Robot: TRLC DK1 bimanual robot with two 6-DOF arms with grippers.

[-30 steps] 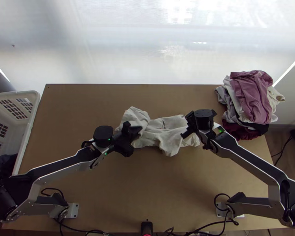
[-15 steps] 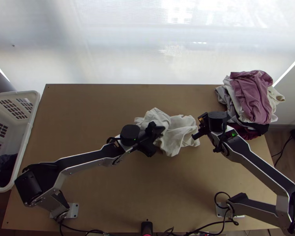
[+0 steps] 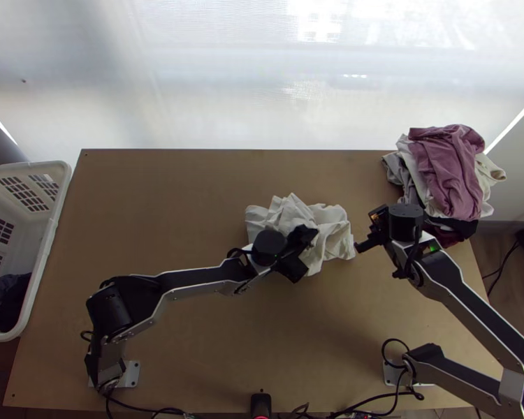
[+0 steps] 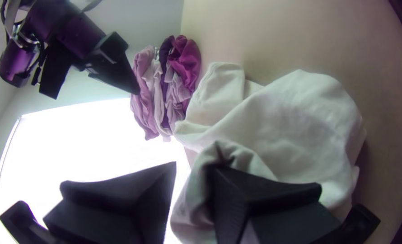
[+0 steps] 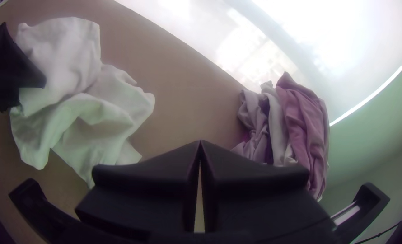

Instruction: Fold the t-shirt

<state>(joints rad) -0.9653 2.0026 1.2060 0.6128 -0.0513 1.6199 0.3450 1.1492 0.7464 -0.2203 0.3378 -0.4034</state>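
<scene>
The wooden worktop [image 3: 157, 202], beside a white basket [image 3: 58, 209], bears a bunched T-shirt [image 3: 333, 230]. The left hand [image 3: 309, 251] gapes; the right hand's [image 3: 360, 246] fingertips meet.

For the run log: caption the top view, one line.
Left gripper over the bunched white t-shirt, right gripper beside it, clothes pile at the table's far right corner.
</scene>
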